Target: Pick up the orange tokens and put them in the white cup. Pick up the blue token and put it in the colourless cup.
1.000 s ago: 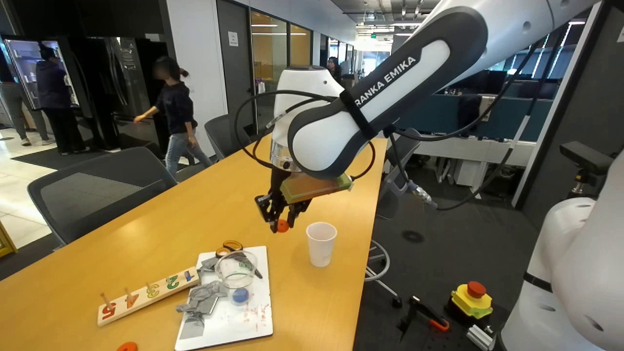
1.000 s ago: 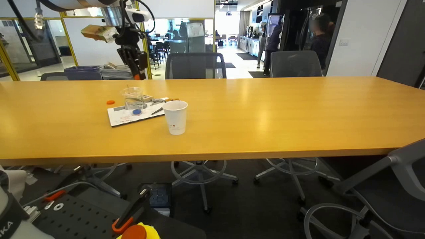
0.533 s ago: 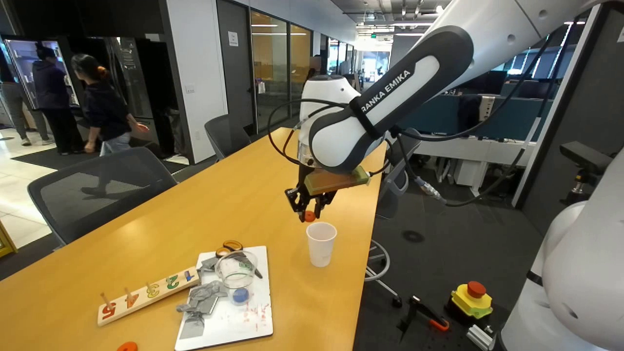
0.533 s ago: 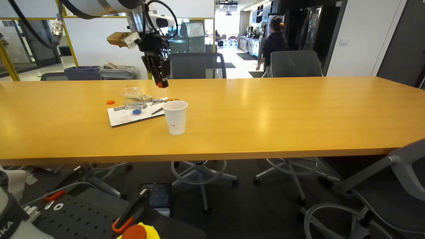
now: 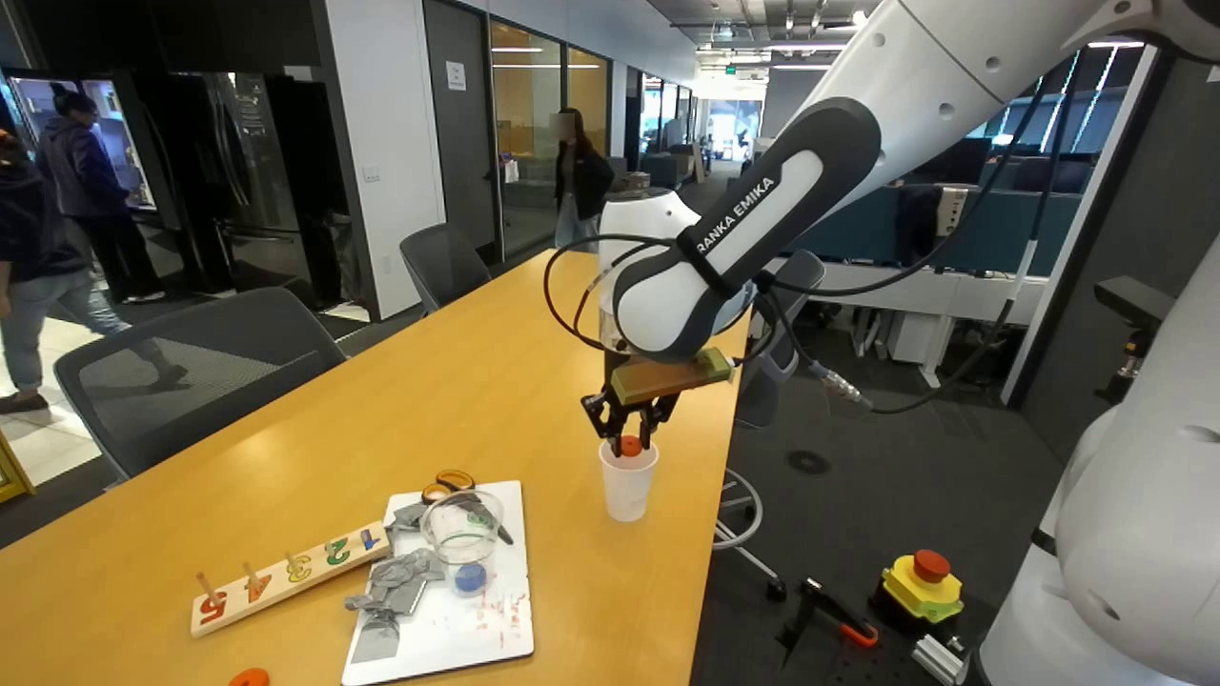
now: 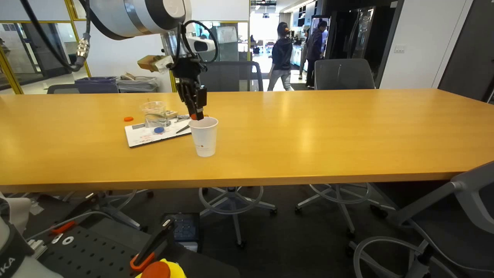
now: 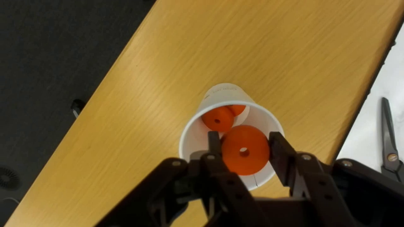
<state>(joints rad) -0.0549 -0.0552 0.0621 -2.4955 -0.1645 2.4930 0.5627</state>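
My gripper [image 7: 244, 138] is shut on an orange token [image 7: 245, 154], held upright at the mouth of the white cup [image 5: 627, 494]. Both fingertips are over the cup's mouth, as the wrist view of the cup [image 7: 225, 94] shows. Two orange tokens [image 7: 217, 119] lie inside the cup, one partly hidden. Another orange token [image 5: 250, 677] lies on the table; it also shows in an exterior view [image 6: 128, 119]. The colourless cup [image 5: 462, 519] stands on the white board. The blue token [image 5: 470, 578] is at its base; I cannot tell whether inside or beside it.
The white board [image 5: 496, 629] also bears scissors [image 5: 450, 484] and crumpled grey material [image 5: 396, 579]. A wooden number strip with pegs [image 5: 291, 579] lies against the board. The table edge [image 7: 104, 80] is close to the white cup. Chairs [image 5: 200, 372] stand around the table.
My gripper, with the orange token in it, has moved sideways towards the white cup and then down to its mouth. The cups, board and other tokens have not moved.
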